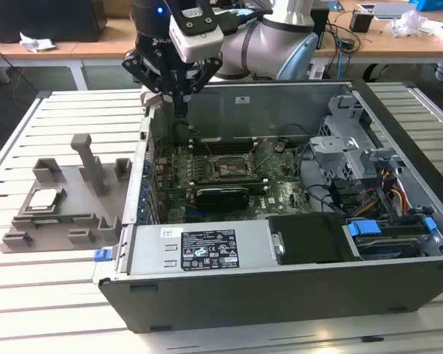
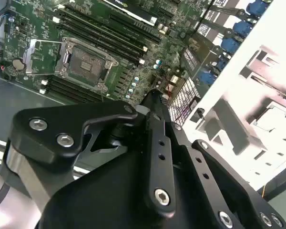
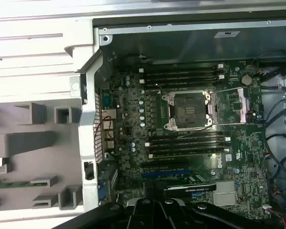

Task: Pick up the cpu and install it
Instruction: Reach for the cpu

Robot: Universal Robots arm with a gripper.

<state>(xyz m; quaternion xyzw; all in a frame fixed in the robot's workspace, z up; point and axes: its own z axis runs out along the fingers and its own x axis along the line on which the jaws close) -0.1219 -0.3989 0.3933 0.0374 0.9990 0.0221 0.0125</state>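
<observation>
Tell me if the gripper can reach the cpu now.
Probably yes: the cpu lies uncovered on the grey tray, open from above, and the gripper hangs over the case wall.

Black fingers [image 1: 179, 105] above a green motherboard [image 1: 280, 183]; off to their side, silver-topped cpu [image 1: 44, 198] on grey tray [image 1: 77, 196], white slatted worktop [image 1: 52, 295].
</observation>
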